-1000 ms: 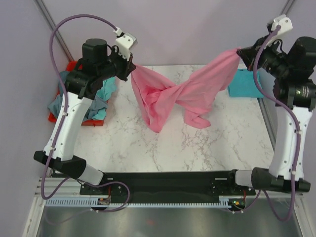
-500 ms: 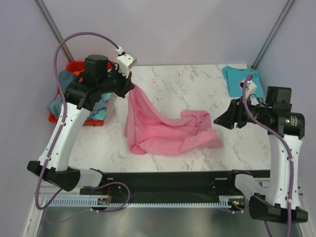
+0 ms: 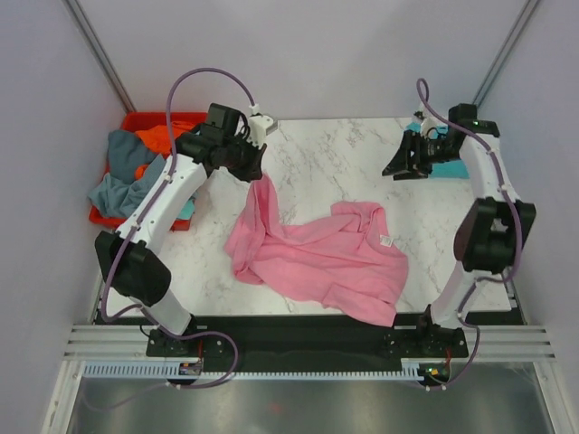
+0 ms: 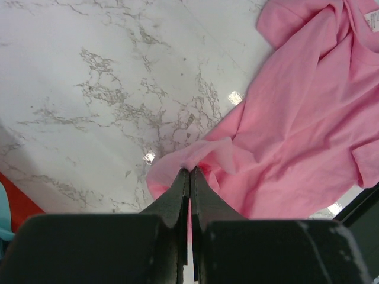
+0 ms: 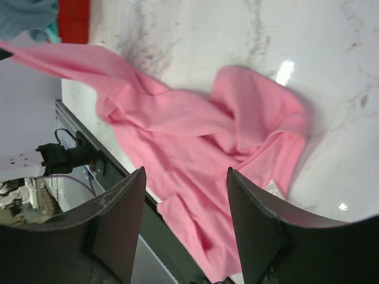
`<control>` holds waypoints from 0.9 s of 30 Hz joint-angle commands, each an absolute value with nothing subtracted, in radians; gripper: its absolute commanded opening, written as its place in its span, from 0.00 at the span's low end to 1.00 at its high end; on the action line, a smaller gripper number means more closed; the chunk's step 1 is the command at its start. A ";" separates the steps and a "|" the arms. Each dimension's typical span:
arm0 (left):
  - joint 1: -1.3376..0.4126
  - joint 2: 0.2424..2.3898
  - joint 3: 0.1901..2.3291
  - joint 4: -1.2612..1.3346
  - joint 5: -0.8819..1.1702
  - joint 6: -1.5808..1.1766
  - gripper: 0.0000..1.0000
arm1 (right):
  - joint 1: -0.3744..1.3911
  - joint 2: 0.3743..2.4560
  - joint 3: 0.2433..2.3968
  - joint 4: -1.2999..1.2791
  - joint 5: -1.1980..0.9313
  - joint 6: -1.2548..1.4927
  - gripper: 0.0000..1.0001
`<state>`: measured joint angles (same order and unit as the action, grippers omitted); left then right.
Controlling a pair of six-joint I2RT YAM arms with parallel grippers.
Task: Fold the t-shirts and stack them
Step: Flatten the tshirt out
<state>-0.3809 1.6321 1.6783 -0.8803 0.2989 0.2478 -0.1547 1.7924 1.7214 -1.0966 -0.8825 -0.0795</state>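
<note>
Tabletop [image 3: 335, 149]: pink shirt [image 3: 326, 262] heaped mid/near, long axis diagonal from far-left to near-right. L jaws pressed together at the far-left end, pinching its edge and holding it lifted. R jaws spread, empty, far-right, well apart from it; shirt lies near-left of them. Free collar end closer to R jaws than L, imo.

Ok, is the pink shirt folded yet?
Not folded: the pink shirt lies crumpled on the table, one corner pinched in the left hand.
</note>
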 commanded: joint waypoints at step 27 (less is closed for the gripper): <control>-0.374 1.692 1.674 -0.848 0.294 0.239 0.02 | -0.008 2.339 1.921 -1.189 -0.675 -0.227 0.60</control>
<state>-0.3809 1.7084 1.6463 -0.8795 0.2863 0.2481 -0.0029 2.3981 1.9362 -1.1622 -0.7326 -0.1913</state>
